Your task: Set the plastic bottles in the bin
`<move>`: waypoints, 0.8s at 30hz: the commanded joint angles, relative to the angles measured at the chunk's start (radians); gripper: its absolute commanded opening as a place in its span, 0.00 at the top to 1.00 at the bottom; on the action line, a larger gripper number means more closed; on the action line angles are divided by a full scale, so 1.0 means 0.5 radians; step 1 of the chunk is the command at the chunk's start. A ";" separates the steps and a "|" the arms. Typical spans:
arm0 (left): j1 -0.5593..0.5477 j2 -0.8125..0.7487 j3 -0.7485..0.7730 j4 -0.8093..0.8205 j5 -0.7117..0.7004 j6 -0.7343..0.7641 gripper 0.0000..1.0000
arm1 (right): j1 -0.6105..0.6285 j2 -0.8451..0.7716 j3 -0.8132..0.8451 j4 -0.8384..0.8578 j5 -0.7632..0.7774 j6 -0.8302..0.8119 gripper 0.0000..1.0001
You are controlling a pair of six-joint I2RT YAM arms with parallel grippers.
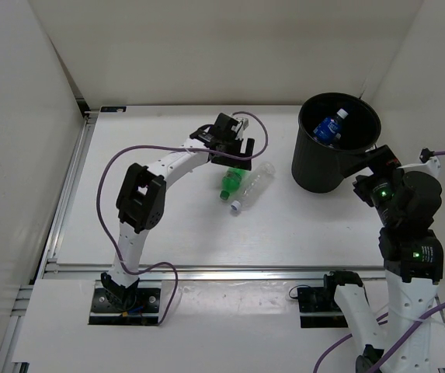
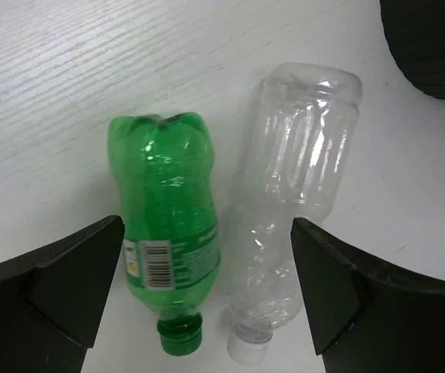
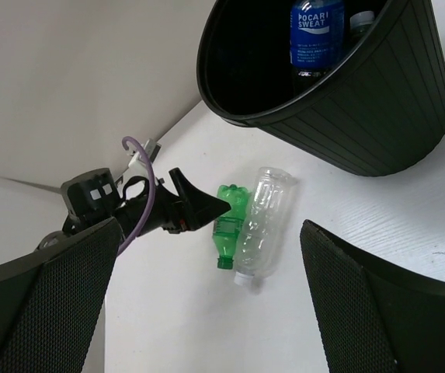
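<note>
1. Black fingers [image 2: 67, 295] of the left gripper [image 2: 206, 233] fill the lower corners of the left wrist view, spread wide with nothing clamped between them.
   - Two plastic bottles lie side by side on the white table [image 2: 51, 93] in the gap: the translucent green bottle [image 2: 164, 210] on the left and the plain clear bottle [image 2: 296, 179] on the right, bodies touching.
   - Both caps point toward the camera.
   - An edge of the black bin [image 2: 432, 47] shows in the upper right corner.

2. Right wrist view:
   - The right gripper [image 3: 210, 233] has its mesh-faced fingers [image 3: 51, 311] wide apart and holds nothing.
   - Ahead, the bin [image 3: 362, 116] stands on the table with a blue-labelled bottle [image 3: 315, 39] inside; a pale shape beside it is too cut off to identify.
   - The green bottle [image 3: 226, 221] and clear bottle [image 3: 265, 217] lie near the bin, outside it.

3. Top view:
   - The left gripper [image 1: 234, 159] sits over the far ends of the green bottle [image 1: 230, 183] and clear bottle [image 1: 253, 185], mid-table.
   - The bin [image 1: 338, 151] stands to their right with the blue-labelled bottle [image 1: 331, 126] in it.
   - The right gripper [image 1: 373, 159] is just beside the bin's wall.
</note>
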 commanded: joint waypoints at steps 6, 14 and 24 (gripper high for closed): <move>-0.009 0.052 0.002 0.039 -0.025 0.073 0.00 | -0.002 -0.029 -0.006 0.015 -0.030 -0.014 0.00; 0.027 0.322 -0.017 0.039 -0.025 0.036 0.06 | -0.002 -0.047 -0.049 0.015 -0.066 -0.014 0.00; 0.028 0.222 -0.017 0.039 0.024 -0.028 0.74 | -0.002 -0.066 -0.108 -0.003 -0.066 -0.032 0.00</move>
